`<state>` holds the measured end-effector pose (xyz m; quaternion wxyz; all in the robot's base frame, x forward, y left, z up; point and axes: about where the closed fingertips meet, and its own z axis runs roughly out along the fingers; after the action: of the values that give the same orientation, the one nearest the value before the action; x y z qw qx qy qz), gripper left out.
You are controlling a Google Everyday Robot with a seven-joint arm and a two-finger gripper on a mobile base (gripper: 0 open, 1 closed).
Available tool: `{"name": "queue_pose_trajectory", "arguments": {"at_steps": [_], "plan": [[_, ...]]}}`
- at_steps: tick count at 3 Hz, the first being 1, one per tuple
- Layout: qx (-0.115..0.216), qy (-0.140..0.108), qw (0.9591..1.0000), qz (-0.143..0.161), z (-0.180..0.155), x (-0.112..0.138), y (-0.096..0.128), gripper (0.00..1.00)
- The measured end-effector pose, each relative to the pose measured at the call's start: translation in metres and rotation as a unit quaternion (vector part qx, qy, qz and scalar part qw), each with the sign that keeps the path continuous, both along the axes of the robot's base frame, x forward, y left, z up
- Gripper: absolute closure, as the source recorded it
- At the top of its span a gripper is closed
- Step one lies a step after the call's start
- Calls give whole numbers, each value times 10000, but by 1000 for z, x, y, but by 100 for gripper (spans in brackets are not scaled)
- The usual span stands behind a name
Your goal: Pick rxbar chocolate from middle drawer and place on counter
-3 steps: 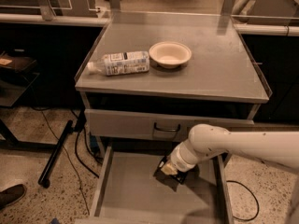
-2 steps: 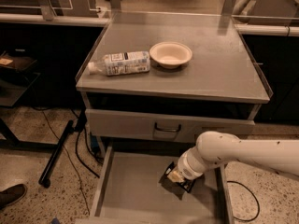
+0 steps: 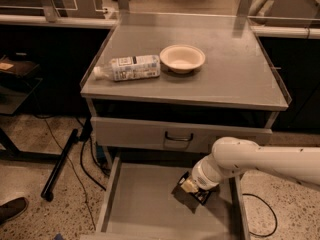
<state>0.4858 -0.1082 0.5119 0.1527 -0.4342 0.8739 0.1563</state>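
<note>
The middle drawer [image 3: 142,206] is pulled open below the counter [image 3: 235,71], and its grey floor and low side walls show. My gripper [image 3: 193,189] is down inside the drawer at its right rear, just above the floor, on the end of my white arm [image 3: 250,159], which reaches in from the right. A dark shape with a pale yellowish patch sits at the gripper. I cannot tell the rxbar chocolate apart from the dark gripper there; it does not show elsewhere in the drawer.
A clear white-labelled bottle [image 3: 131,67] lies on its side on the counter next to a cream bowl [image 3: 182,58]. The upper drawer with a wire handle [image 3: 178,136] is shut. A black pole [image 3: 60,164], cables and a shoe [image 3: 12,209] are on the floor at left.
My gripper and forearm have moved a little to the right and toward the drawer's front, staying low inside the drawer. Bottle and bowl have not moved.
</note>
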Motion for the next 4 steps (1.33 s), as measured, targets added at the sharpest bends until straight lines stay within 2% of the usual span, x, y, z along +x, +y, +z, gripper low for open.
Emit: {"name": "queue_pose_trajectory", "arguments": {"at_steps": [1, 2, 3, 4], "plan": [[-87, -88, 9993, -359, 29, 2, -17, 100], [-363, -312, 9962, -722, 72, -1, -46, 100], [-674, -879, 9885, -1031, 140, -5, -78, 100], [-675, -934, 9880, -1024, 145, -5, -77, 100]]}}
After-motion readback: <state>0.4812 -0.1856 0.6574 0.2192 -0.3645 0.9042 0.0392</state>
